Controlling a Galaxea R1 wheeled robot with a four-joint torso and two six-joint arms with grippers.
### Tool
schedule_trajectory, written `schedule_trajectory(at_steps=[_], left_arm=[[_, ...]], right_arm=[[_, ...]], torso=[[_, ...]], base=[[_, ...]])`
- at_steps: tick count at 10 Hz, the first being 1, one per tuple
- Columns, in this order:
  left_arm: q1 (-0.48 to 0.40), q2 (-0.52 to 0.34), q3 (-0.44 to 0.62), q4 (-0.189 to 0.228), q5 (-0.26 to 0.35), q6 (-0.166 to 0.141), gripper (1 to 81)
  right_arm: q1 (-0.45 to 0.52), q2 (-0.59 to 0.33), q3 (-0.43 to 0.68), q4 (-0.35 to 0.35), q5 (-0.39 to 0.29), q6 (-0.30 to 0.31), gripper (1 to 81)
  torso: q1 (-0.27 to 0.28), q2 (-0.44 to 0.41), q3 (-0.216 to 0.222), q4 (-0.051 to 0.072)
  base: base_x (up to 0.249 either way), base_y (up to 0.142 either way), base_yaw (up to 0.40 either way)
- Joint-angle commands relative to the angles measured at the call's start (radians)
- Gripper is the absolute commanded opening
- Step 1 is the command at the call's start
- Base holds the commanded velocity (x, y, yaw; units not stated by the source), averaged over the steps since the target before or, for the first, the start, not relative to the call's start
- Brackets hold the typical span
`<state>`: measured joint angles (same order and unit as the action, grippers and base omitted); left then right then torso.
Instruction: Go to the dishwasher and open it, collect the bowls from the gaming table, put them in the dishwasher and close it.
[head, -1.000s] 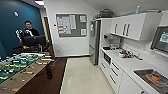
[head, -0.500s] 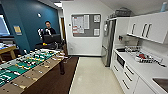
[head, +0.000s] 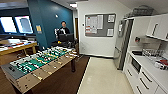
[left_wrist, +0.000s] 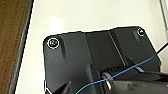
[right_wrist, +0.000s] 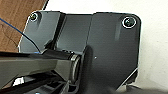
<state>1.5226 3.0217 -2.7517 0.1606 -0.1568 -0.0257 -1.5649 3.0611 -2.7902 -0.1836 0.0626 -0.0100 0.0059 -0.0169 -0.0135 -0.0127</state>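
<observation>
Collision is the risk: the foosball table (head: 37, 66) juts toward the pale floor lane (head: 105, 77) beside the white cabinets (head: 140, 80). Whether either gripper is apart or together, I cannot tell. The wooden table (head: 15, 48) stands far left behind it; the dishwasher cannot be made out.

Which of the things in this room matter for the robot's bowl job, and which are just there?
For the job: foosball table.
Just there: wooden table, fridge, notice board, person, counter.
</observation>
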Motion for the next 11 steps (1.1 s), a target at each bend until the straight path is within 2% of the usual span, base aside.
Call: schedule_trajectory(at_steps=[1, 11], left_arm=[[-0.049, -0.004, -0.002, 0.002, 0.042, 0.006, 81.1], [-0.049, -0.001, -0.016, 0.002, 0.043, 0.004, 81.1]], right_arm=[[0.050, 0.000, -0.001, -0.007, -0.046, -0.001, 81.1], [0.058, -0.002, -0.006, -0.005, -0.046, -0.001, 81.1]], torso=[[0.000, 0.000, 0.000, 0.000], [0.000, 0.000, 0.000, 0.000]], base=[[0.000, 0.000, 0.367], [0.000, 0.000, 0.367]])
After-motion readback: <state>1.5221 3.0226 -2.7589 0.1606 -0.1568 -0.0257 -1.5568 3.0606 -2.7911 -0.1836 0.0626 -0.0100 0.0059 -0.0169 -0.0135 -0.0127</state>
